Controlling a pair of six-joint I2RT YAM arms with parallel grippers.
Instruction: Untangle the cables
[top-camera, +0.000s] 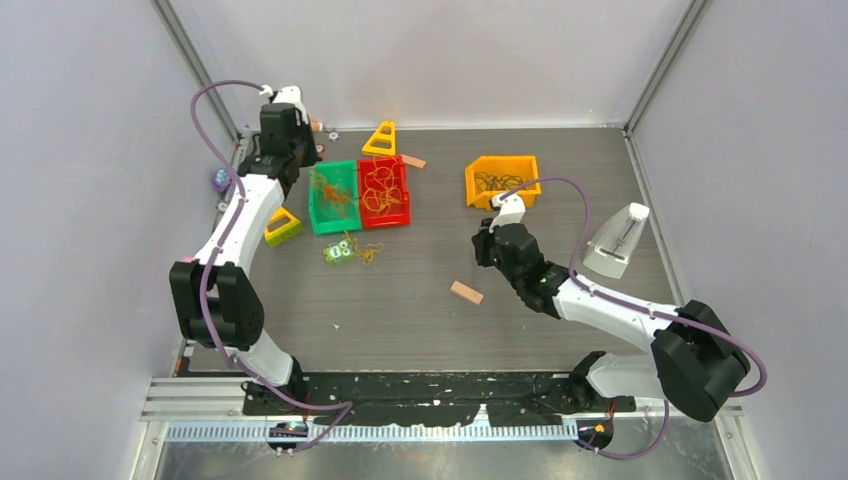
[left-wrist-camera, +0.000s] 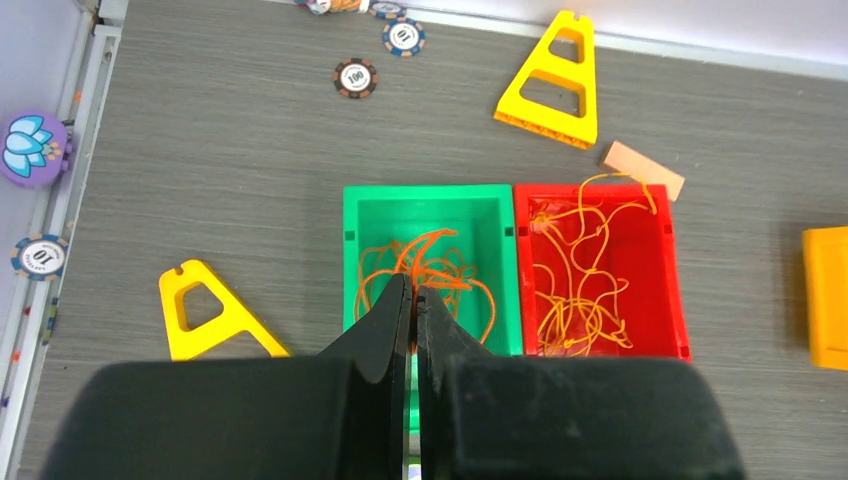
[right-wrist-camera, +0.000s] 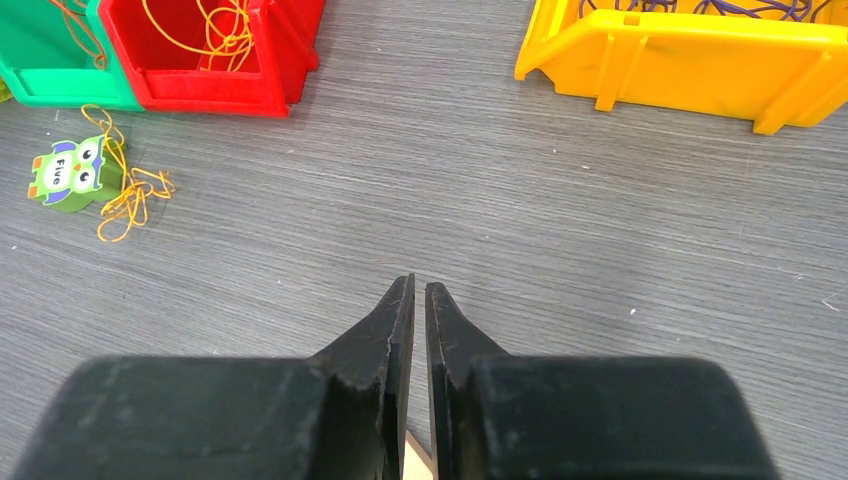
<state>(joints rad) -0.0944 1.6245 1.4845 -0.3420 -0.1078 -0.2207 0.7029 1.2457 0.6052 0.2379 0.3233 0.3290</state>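
Observation:
Orange cables (left-wrist-camera: 440, 265) lie tangled in the green bin (left-wrist-camera: 420, 197). My left gripper (left-wrist-camera: 412, 290) hangs over that bin, shut on an orange strand at its fingertips; in the top view the left gripper (top-camera: 312, 158) is at the bin's (top-camera: 322, 222) far left corner. Yellow cables (left-wrist-camera: 585, 270) fill the red bin (left-wrist-camera: 680, 300). A small yellow cable clump (right-wrist-camera: 125, 195) lies by a green owl tile (right-wrist-camera: 65, 172). Dark purple cables (top-camera: 497, 182) sit in the yellow bin (right-wrist-camera: 680, 60). My right gripper (right-wrist-camera: 419, 285) is shut and empty above the bare table.
A wooden block (top-camera: 466, 292) lies below the right gripper (top-camera: 483, 252). Yellow triangle frames (left-wrist-camera: 552, 80) (left-wrist-camera: 205, 315), another wooden block (left-wrist-camera: 643, 169), poker chips (left-wrist-camera: 355, 77) and a purple lotus disc (left-wrist-camera: 30, 148) surround the bins. A white wedge-shaped object (top-camera: 618, 240) stands at the right.

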